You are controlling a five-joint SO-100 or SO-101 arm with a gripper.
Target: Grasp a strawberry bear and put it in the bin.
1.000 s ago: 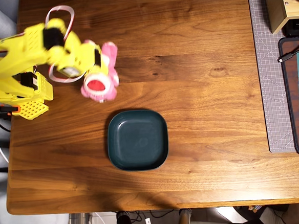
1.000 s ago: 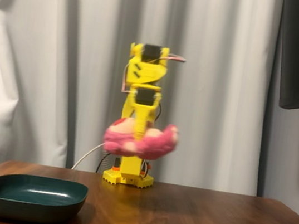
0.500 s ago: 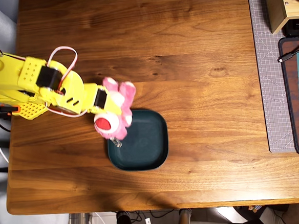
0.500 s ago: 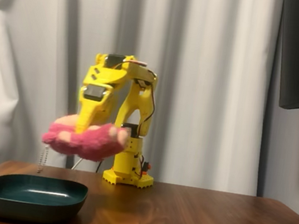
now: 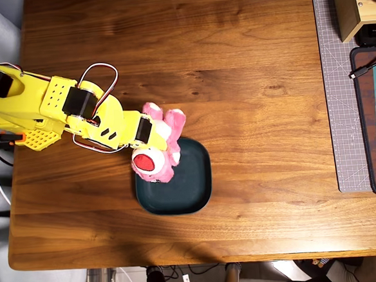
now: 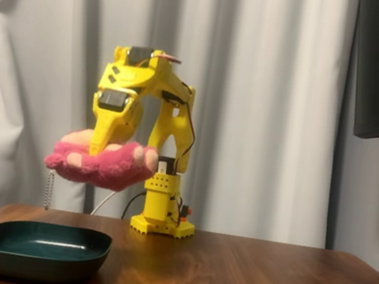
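Bear: the strawberry bear (image 5: 157, 149), a small pink plush toy with a red-and-white muzzle, hangs in the air, clear of the table.
Feel: judged light, soft and squashy, unlikely to slip or break; a pinch across the body looks soundest.
Chain: a thin keychain (image 6: 49, 191) dangles below it in the fixed view.
Pincer: the yellow two-finger gripper (image 6: 100, 149) is clamped on the plush from above, fingertips sunk in the fur.
Place: in the overhead view the bear sits over the left rim of the bin.
Bin: the shallow dark teal rounded-square dish (image 5: 194, 179) lies well below on the brown wooden table (image 5: 247, 66).
Risk: released here, it might land on the rim.
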